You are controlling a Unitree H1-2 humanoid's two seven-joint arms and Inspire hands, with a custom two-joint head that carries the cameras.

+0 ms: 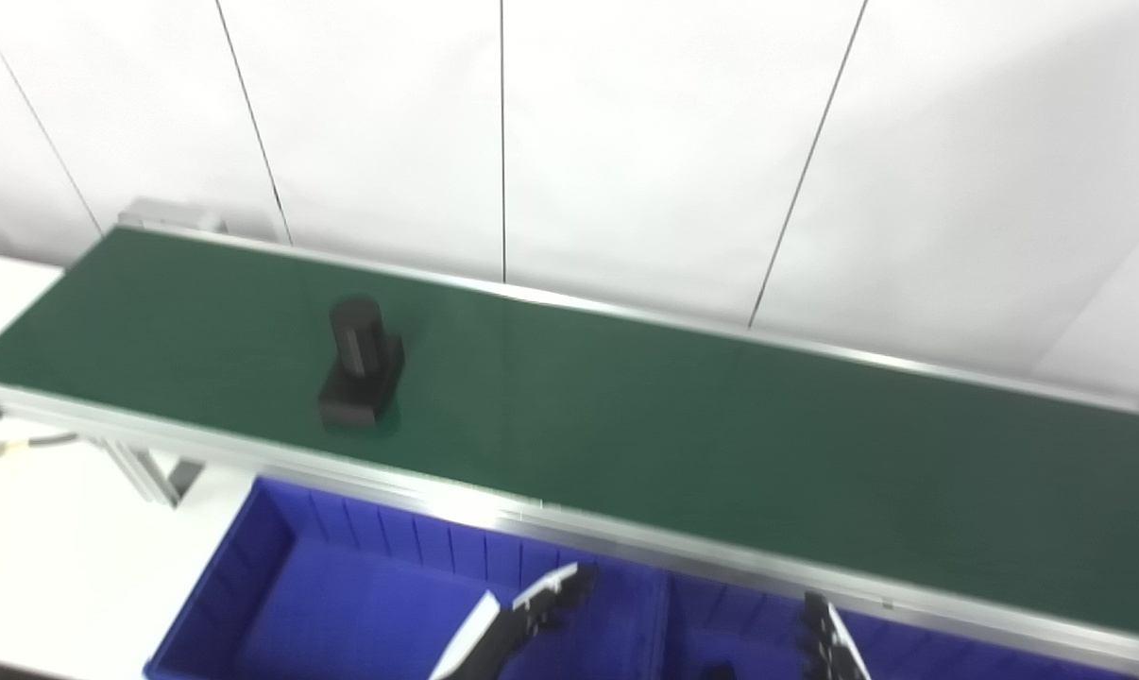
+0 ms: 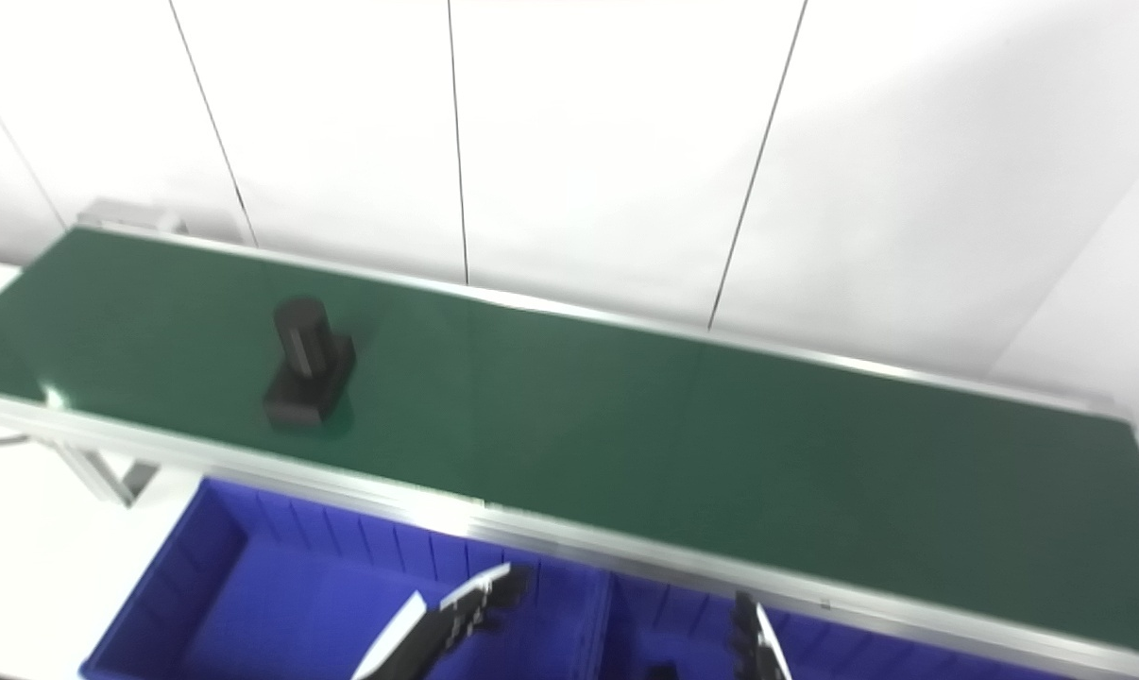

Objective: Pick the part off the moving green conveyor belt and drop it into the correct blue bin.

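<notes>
A black part (image 1: 361,365), a short cylinder on a blocky base, stands on the left portion of the green conveyor belt (image 1: 683,425). Below the belt's near rail are two blue bins: the left bin (image 1: 277,586) and the right bin (image 1: 721,623). My left hand (image 1: 522,619) hovers low over the left bin, fingers stretched out and apart, holding nothing. Only the fingertips of my right hand (image 1: 826,642) show at the bottom edge over the right bin. Both hands are well to the right of and nearer than the part.
A silver rail (image 1: 626,538) edges the belt's near side, with a support leg (image 1: 149,472) at the left. A white paneled wall (image 1: 626,142) rises behind. A small dark object (image 1: 718,671) lies in the right bin. White tabletop (image 1: 50,557) lies at the left.
</notes>
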